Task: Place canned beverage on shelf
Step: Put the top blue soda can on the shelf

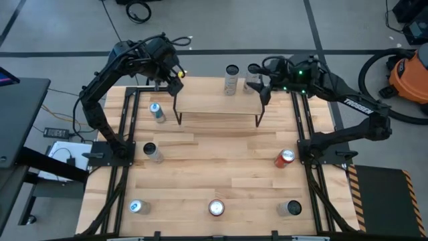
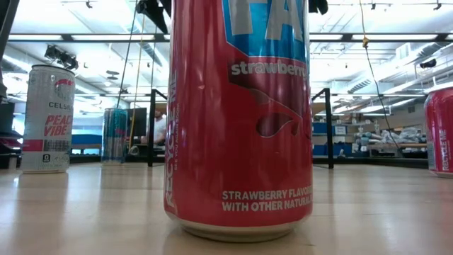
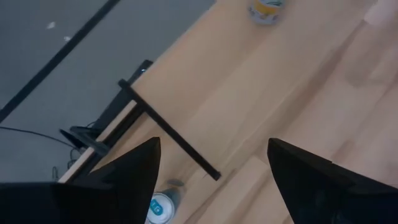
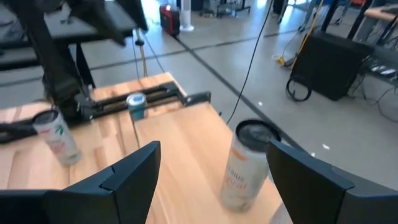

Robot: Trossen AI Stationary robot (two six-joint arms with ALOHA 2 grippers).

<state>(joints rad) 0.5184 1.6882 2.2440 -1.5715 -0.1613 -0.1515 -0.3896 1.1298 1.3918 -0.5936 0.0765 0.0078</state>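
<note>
The shelf [image 1: 214,100], a light wooden board on thin black legs, stands at the table's far middle. Two canned beverages [image 1: 231,79] [image 1: 253,77] stand upright on the far right part of the board. My right gripper [image 1: 263,91] hovers open at the shelf's right end, beside the right can. In the right wrist view a can [image 4: 245,165] stands ahead of the open gripper [image 4: 214,146], with nothing between the fingers. My left gripper [image 1: 175,85] hangs open above the shelf's left end. Its wrist view looks down past the open gripper [image 3: 214,143] onto the board [image 3: 249,93].
Several more cans stand upright on the table: a blue one [image 1: 156,112] left of the shelf, a dark-topped one [image 1: 152,152], a red one [image 1: 285,158] at the right, and three along the near edge [image 1: 138,207] [image 1: 216,208] [image 1: 292,208]. The middle one fills the low view [image 2: 241,120].
</note>
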